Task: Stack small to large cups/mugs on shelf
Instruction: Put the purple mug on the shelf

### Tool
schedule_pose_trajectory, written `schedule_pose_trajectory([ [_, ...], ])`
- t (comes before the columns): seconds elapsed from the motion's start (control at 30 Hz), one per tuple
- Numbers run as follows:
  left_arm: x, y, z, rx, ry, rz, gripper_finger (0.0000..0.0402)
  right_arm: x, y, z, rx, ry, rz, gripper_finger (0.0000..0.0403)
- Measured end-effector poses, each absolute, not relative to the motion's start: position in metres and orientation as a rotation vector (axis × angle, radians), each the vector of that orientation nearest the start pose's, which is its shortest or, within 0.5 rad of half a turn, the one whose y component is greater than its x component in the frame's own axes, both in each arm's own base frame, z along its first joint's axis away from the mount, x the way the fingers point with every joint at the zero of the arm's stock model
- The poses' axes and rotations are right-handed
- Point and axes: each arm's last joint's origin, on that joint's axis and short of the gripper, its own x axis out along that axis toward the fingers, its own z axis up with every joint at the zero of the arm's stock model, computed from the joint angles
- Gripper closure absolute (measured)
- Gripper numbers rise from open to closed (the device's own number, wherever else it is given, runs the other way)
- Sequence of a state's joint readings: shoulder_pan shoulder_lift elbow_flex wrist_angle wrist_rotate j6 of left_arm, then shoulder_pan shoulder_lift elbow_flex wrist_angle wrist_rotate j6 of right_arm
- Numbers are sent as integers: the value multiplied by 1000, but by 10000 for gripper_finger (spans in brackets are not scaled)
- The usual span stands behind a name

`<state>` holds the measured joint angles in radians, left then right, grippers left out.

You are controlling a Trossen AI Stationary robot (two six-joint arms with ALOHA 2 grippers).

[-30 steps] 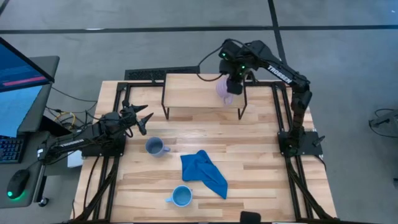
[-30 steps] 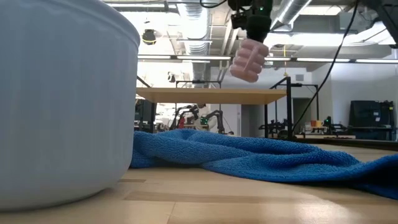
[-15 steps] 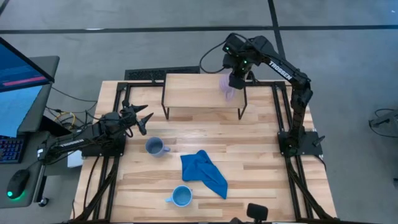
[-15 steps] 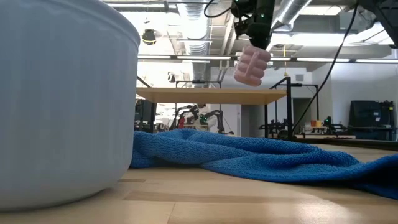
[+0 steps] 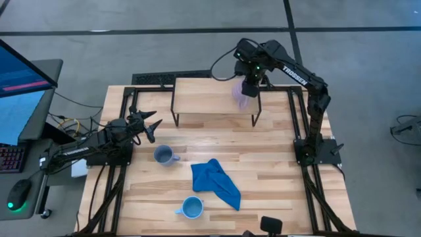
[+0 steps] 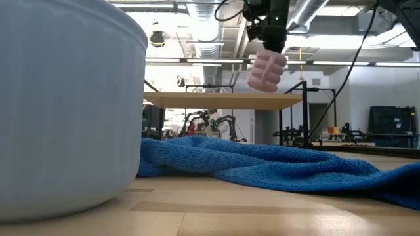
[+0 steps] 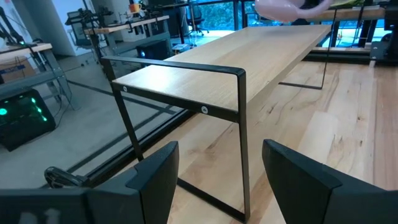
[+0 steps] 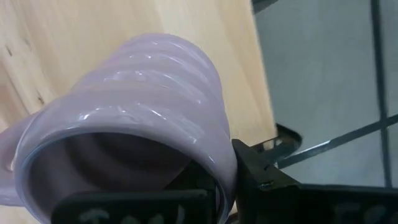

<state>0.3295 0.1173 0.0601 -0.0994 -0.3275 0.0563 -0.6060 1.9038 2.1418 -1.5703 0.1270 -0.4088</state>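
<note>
the low view shows the right pincer (image 6: 268, 44) holding the purple mug (image 6: 266, 71) above the shelf (image 6: 223, 100).

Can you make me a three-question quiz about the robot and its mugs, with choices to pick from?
1. Where is the pale purple mug?
A. in the air above the shelf
B. on the blue cloth
C. on the floor

2. How many mugs stand on the big table?
A. none
B. two
C. five

3. What is the left gripper doing?
A. squeezing the cloth
B. holding a mug
C. waiting open and empty

Answers:
1 A, the low view shows a gap between mug and shelf.
2 B, the grey-blue mug and the light blue mug.
3 C, its fingers are spread with nothing between them; the right gripper holds the purple mug.
</note>
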Motion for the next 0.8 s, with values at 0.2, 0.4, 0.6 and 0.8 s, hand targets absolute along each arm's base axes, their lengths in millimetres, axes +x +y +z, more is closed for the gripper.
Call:
schedule_pose_trajectory([
  [0.2, 91, 41, 165, 54, 178, 651, 178, 288, -205, 362, 19, 1458, -328, 364],
  [0.4, 91, 41, 165, 54, 178, 651, 178, 287, -206, 361, 24, 1459, -333, 364],
  [0.6, 91, 41, 165, 54, 178, 651, 178, 283, -204, 364, 17, 1461, -331, 364],
  [0.8, 91, 41, 165, 54, 178, 651, 178, 276, -196, 377, 1, 1423, -339, 364],
])
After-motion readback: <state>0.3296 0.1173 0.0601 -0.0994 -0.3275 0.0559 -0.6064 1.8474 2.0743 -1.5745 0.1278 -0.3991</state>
